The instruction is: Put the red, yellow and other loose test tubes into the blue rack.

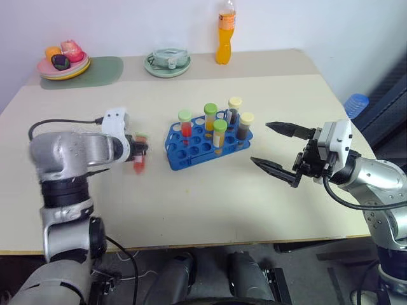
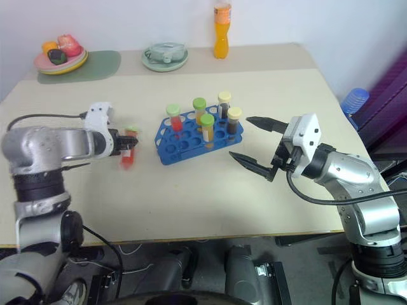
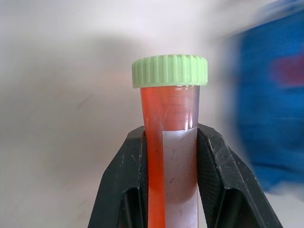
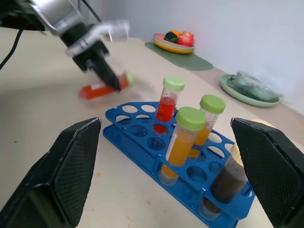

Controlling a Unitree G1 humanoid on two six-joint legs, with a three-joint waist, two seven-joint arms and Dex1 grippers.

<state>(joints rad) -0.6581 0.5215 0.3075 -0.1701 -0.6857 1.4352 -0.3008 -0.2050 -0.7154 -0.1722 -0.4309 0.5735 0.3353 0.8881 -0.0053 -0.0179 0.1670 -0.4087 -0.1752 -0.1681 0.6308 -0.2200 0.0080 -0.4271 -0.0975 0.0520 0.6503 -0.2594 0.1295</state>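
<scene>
Five tubes already stand in the rack (image 1: 210,136) at the table's centre. The left gripper (image 1: 141,151) is clamped on a red tube (image 3: 170,156), held at nine o'clock from the rack; this one is not yet placed. The right gripper (image 1: 275,147) is wide and empty, at three o'clock.

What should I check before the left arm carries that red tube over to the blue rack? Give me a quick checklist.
1. Left gripper shut on the red tube: ok, the fingers clamp it on both sides.
2. Green cap seated on the tube: ok.
3. Tube lifted off the table: cannot tell.
4. Free holes in the blue rack: ok, several stand empty.
5. Tubes already racked upright: ok, five stand in the rack.
6. Right gripper out of the way: ok, open and beside the rack's far end, not over it.
</scene>
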